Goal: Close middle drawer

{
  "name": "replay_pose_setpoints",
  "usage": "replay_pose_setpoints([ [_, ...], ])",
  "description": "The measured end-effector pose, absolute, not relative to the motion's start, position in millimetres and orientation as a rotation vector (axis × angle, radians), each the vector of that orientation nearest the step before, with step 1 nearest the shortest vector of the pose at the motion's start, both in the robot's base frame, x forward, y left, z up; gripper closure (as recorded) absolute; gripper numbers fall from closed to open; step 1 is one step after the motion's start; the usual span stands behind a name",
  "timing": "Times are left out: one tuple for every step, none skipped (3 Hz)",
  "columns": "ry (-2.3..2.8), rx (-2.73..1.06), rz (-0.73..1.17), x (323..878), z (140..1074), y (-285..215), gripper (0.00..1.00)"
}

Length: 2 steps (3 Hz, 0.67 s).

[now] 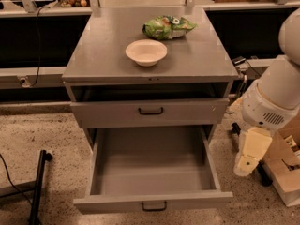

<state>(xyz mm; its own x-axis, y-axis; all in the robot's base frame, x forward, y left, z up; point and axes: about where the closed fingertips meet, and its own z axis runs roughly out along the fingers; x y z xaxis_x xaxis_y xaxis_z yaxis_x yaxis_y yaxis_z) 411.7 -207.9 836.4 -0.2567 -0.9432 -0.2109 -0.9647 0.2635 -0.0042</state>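
Right, approach step: middle drawer fully open, my gripper hanging off its side, grasp state unclear; next I push the front.

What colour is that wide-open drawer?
Plain grey middle drawer, camera view; the gripper hangs to its right.

Your arm: fat white rounded shells, thin grey seam, slotted vent grille on lower joint. Your gripper: cream, blocky, tapered, low at right edge, below that joint.
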Motion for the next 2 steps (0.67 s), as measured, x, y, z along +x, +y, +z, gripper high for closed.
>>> replay_pose_setpoints([
  [2.405, -1.902, 0.222, 416, 804, -208, 0.00],
  [2.359, -2.000, 0.250, 394, 769, -204, 0.00],
])
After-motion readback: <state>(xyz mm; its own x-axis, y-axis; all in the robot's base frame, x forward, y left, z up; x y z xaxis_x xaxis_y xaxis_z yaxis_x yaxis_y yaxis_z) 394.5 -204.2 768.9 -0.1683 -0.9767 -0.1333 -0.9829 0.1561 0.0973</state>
